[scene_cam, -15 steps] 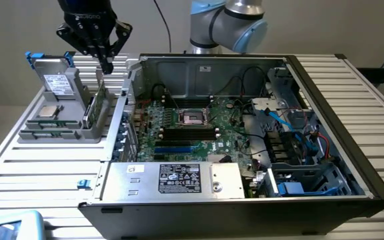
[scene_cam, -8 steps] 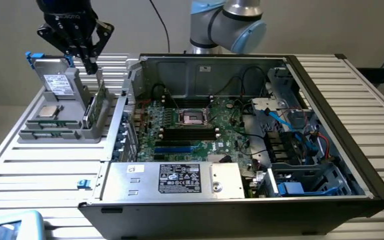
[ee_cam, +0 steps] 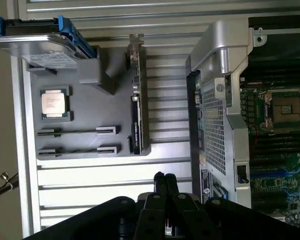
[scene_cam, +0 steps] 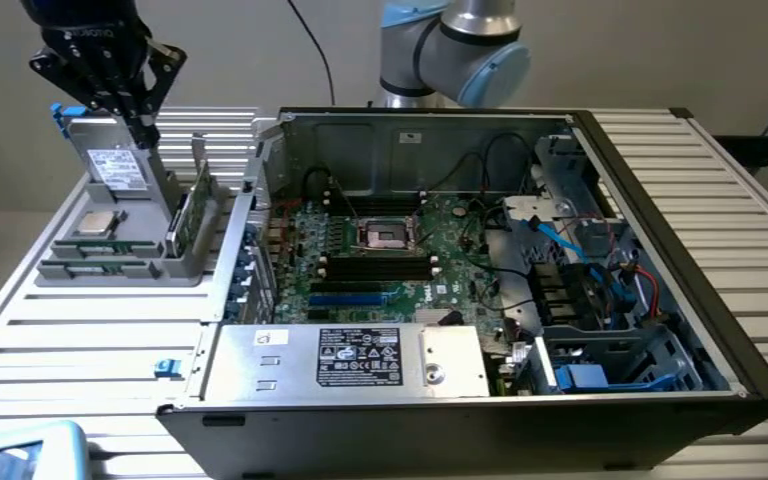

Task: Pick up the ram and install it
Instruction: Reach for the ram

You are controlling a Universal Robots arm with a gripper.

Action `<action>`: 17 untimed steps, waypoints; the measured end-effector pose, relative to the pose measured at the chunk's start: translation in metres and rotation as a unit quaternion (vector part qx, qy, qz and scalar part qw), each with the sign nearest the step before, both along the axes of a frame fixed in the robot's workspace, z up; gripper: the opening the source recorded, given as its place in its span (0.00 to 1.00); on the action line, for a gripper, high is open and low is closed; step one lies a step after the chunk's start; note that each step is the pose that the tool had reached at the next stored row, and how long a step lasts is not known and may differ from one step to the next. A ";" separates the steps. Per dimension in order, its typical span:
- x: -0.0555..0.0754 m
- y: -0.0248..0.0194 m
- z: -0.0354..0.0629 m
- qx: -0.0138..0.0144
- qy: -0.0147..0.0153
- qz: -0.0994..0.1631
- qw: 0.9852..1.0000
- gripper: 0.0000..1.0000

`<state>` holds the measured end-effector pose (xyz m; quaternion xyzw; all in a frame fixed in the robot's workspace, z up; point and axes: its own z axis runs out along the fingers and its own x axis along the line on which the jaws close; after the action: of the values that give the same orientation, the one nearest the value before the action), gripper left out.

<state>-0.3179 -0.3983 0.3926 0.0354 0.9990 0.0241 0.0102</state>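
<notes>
Clenched on nothing, the gripper (ee_cam: 165,178) is found over the ribbed table (ee_cam: 90,192) beside the tray (ee_cam: 90,107), at the exterior view's left. The ram (ee_cam: 77,132) appears seated edge-on in that tray, untouched. Approach for pickup is judged; parted fingers aligned along it are called for.

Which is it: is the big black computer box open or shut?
Open. The computer box has no cover on its upward side, so the green motherboard inside shows plainly.
</notes>
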 end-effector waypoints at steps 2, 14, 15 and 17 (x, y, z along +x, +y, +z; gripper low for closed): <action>-0.009 0.0001 -0.0001 0.000 0.000 0.000 1.000 0.11; -0.060 0.0074 -0.0015 0.000 0.000 0.000 1.000 0.11; -0.061 0.0097 -0.0018 0.000 0.000 0.000 1.000 0.11; -0.065 0.0143 -0.0030 0.000 0.000 0.000 1.000 0.11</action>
<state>-0.3829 -0.3840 0.3896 0.0354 0.9990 0.0241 0.0103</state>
